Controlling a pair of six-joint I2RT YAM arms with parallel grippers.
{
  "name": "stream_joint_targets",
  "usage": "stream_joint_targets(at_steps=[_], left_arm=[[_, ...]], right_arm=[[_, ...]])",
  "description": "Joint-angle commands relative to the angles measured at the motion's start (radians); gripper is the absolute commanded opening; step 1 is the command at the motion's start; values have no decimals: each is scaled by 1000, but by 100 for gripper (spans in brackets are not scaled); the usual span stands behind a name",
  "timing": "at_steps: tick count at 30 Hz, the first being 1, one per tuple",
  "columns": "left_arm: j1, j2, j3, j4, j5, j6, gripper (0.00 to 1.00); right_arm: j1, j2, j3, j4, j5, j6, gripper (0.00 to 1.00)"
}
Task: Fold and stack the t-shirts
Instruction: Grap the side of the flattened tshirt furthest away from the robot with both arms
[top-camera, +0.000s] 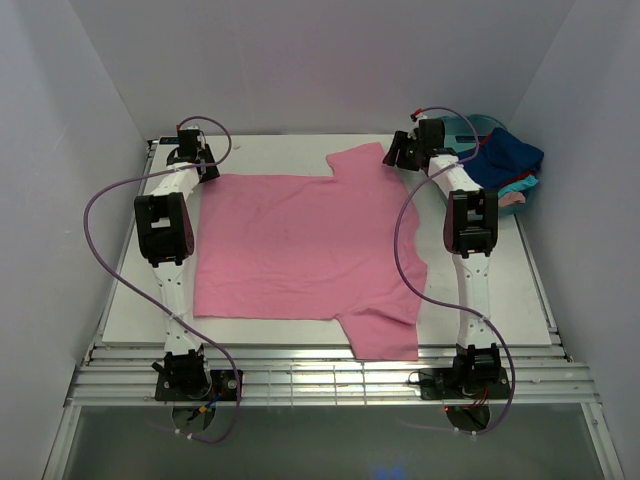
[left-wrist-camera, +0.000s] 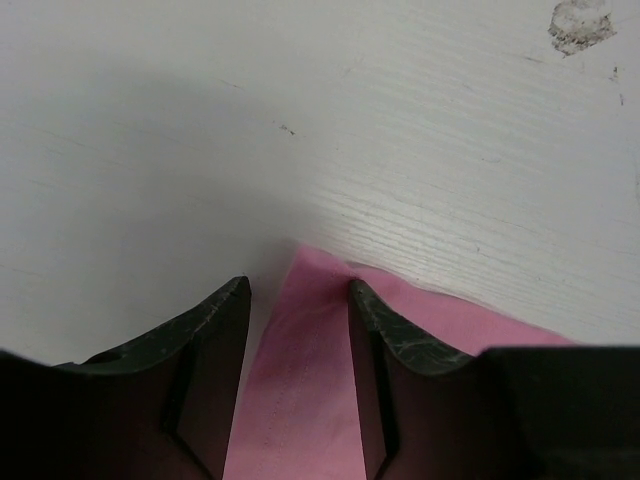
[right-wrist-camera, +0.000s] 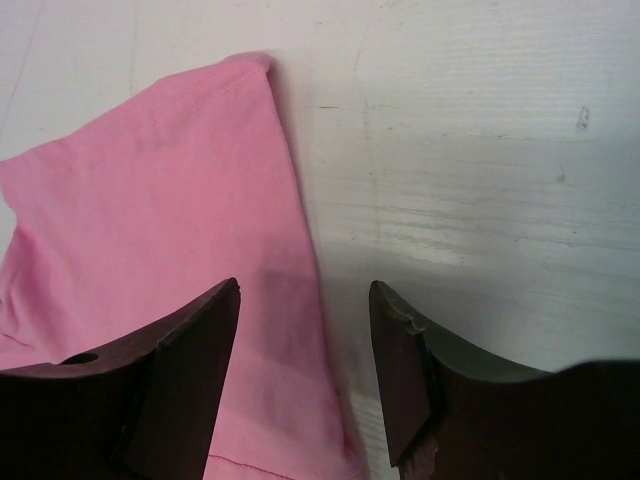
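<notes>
Soft, light and floppy, the pink t-shirt (top-camera: 300, 245) lay flat on the worktop (top-camera: 500, 290), probably best pinched at its far edge, where the left claw (left-wrist-camera: 298, 290) straddled a hem corner and the right claw (right-wrist-camera: 305, 290) a sleeve edge, both open.

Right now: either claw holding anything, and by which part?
Nothing held. Left claw open astride a corner of the pink t-shirt; right claw open over its sleeve.
</notes>
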Motion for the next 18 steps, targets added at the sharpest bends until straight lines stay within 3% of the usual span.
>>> stream_joint_targets(at_steps=[1, 13, 18], left_arm=[[-3, 1, 6, 0, 2, -9, 54], [-1, -4, 12, -3, 24, -12, 48], [-1, -1, 15, -3, 27, -13, 37]], right_arm=[[12, 41, 24, -4, -67, 41, 60], [69, 61, 30, 10, -57, 25, 37], [80, 42, 6, 21, 22, 2, 24]])
